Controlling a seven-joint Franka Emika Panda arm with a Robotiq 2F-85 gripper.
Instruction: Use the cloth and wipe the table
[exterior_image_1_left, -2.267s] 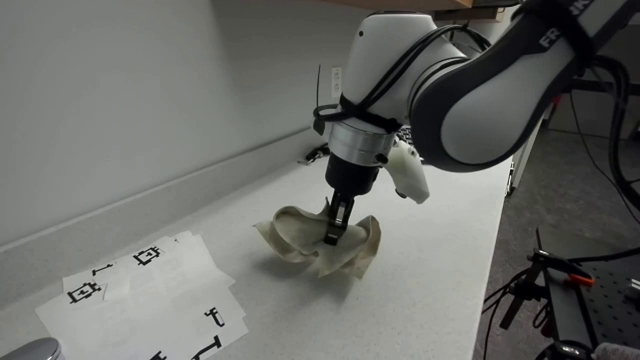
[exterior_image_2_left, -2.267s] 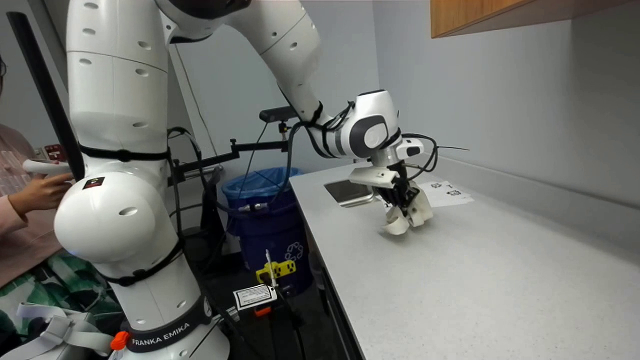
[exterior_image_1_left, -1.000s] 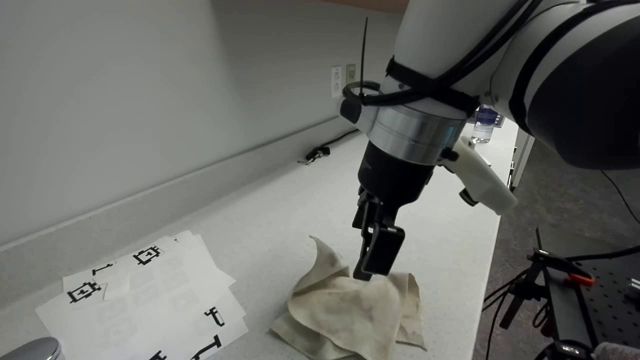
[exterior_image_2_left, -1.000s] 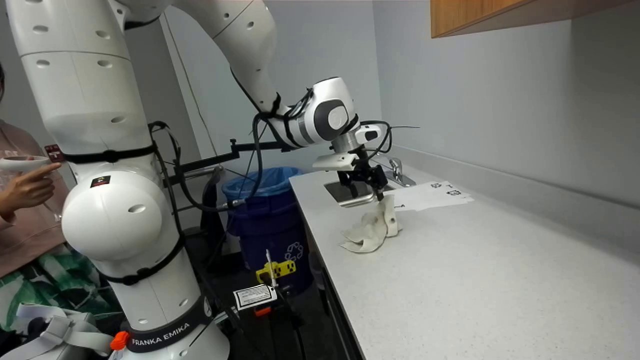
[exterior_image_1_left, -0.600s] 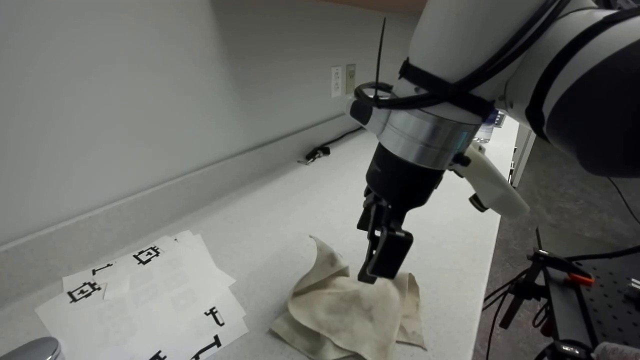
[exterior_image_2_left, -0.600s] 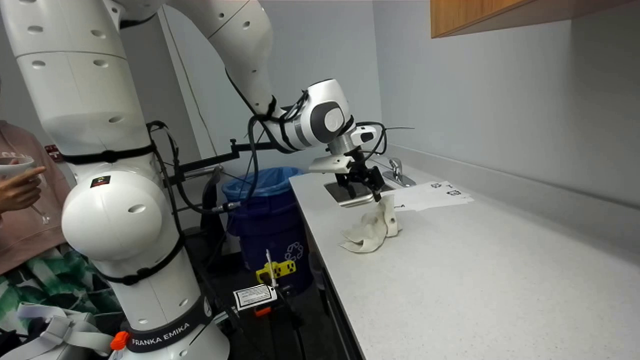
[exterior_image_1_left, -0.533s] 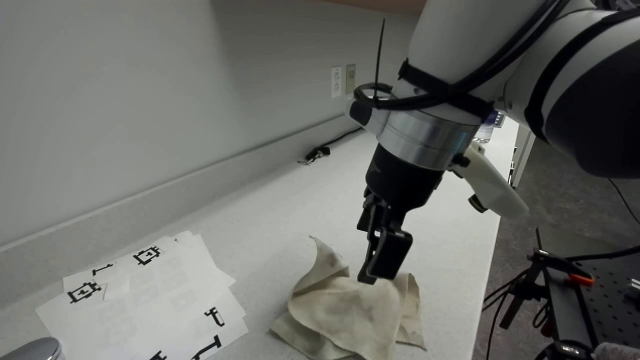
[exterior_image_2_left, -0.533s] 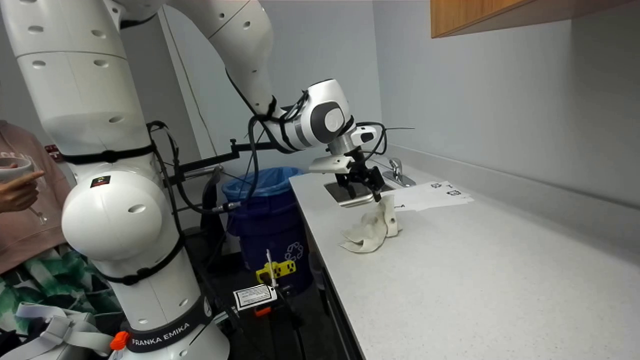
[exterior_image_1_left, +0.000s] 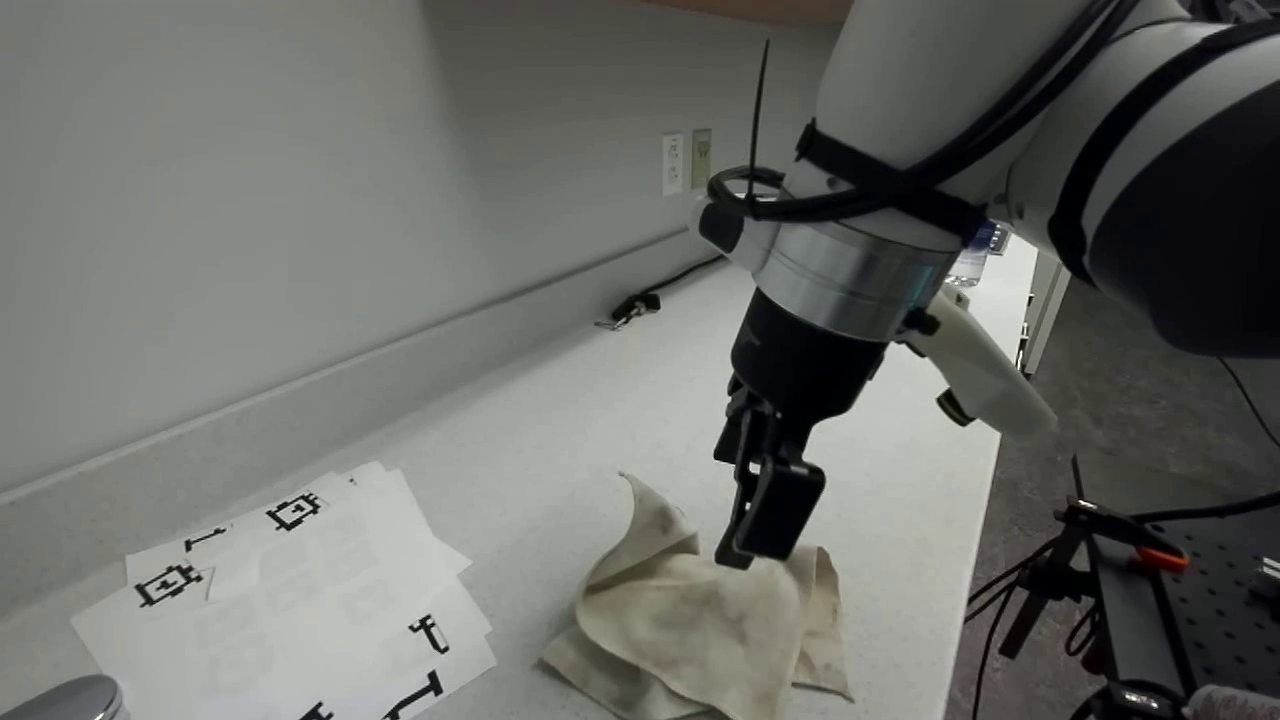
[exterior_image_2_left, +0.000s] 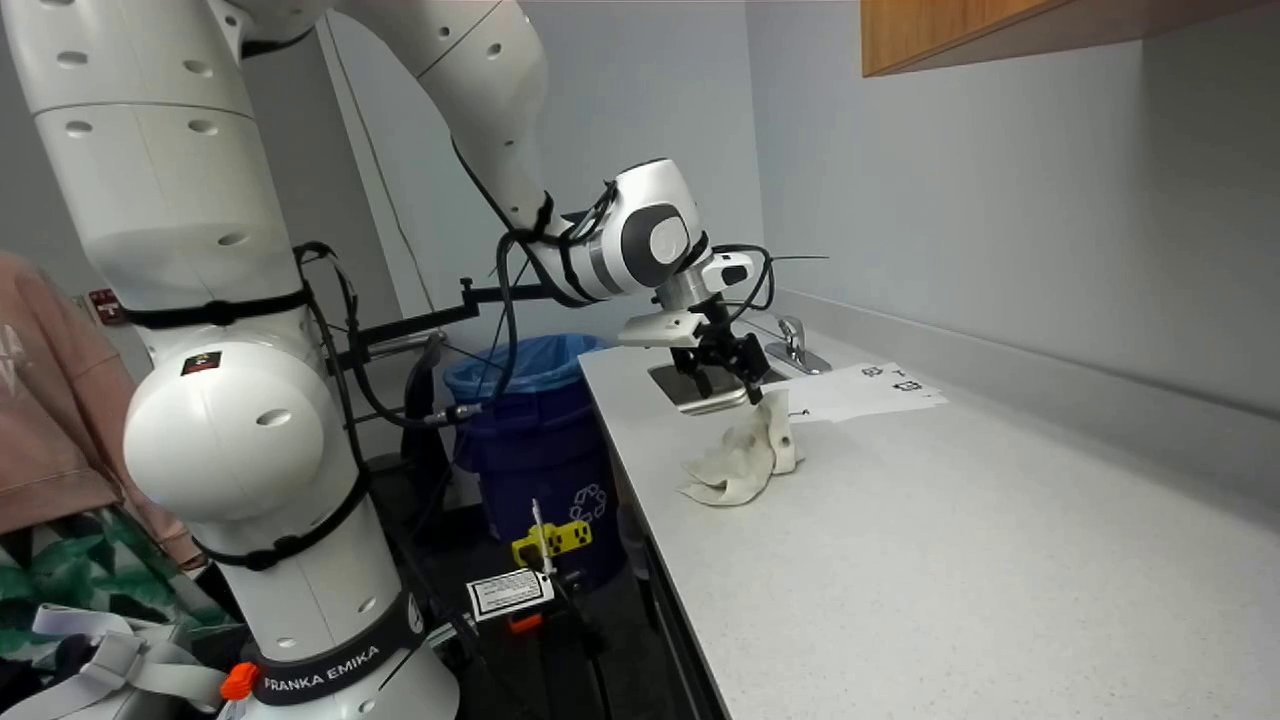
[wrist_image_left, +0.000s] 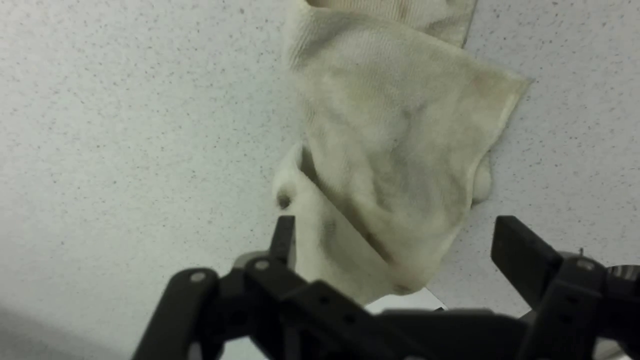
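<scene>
The cream cloth (exterior_image_1_left: 700, 625), stained and crumpled, lies on the white speckled table (exterior_image_1_left: 570, 400), one corner standing up in a fold. Both exterior views show it, near the papers in this one (exterior_image_2_left: 740, 462). My gripper (wrist_image_left: 395, 225) is open, its two black fingers wide apart with nothing clasped between them. Seen from the wrist, the cloth (wrist_image_left: 400, 115) spreads below and ahead, its folded end showing between the fingers. In an exterior view the gripper (exterior_image_2_left: 729, 390) hangs tilted just above the raised fold; whether a fingertip touches it I cannot tell.
White sheets with black markings (exterior_image_1_left: 310, 590) lie beside the cloth. A sink (exterior_image_2_left: 705, 388) with a faucet (exterior_image_2_left: 793, 345) is at the table's end. A wall runs along one side, with a black cable (exterior_image_1_left: 637, 305) near it. A wooden cabinet (exterior_image_2_left: 960, 40) hangs above.
Over two seconds ago the gripper was shut on the cloth above the table. It has since let go, opened and shifted, and the cloth lies down. During the last half second the arm is still.
</scene>
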